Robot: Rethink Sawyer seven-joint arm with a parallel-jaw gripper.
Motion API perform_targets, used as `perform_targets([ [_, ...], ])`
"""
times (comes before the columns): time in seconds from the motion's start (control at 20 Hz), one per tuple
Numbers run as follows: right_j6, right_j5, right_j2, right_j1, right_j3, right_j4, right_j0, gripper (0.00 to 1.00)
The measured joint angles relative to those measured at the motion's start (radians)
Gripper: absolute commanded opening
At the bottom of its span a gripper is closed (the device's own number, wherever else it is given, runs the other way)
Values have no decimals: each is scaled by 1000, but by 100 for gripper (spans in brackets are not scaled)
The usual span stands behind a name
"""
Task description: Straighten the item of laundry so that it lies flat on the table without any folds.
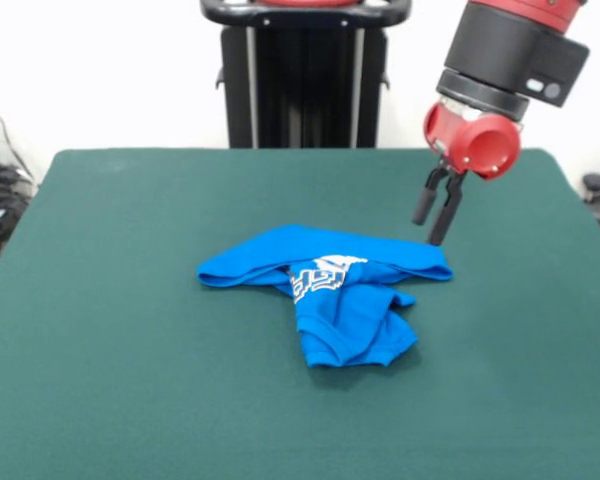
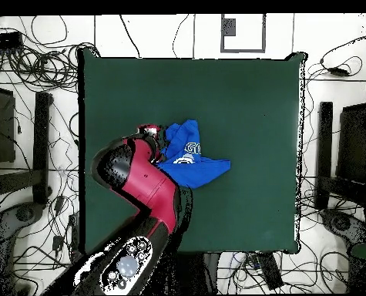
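Green table point(image 1: 100, 350) — claw point(image 1: 435, 214) slightly parted, empty, hovering beside the crumpled blue garment point(image 1: 330, 285).

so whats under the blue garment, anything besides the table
Only the table shows around the item of laundry, which lies bunched in folds. Its own folded layers cover what is beneath, so anything under them cannot be seen. The gripper hangs beside its edge.

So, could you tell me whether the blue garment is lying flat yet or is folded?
Folded. The blue garment is bunched on the table, a flap doubled over its front and the white lettering partly hidden.
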Motion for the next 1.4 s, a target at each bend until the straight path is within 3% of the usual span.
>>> perform_targets([
  [1.4, 0, -13, 4, 71, 2, 5, -9, 100],
])
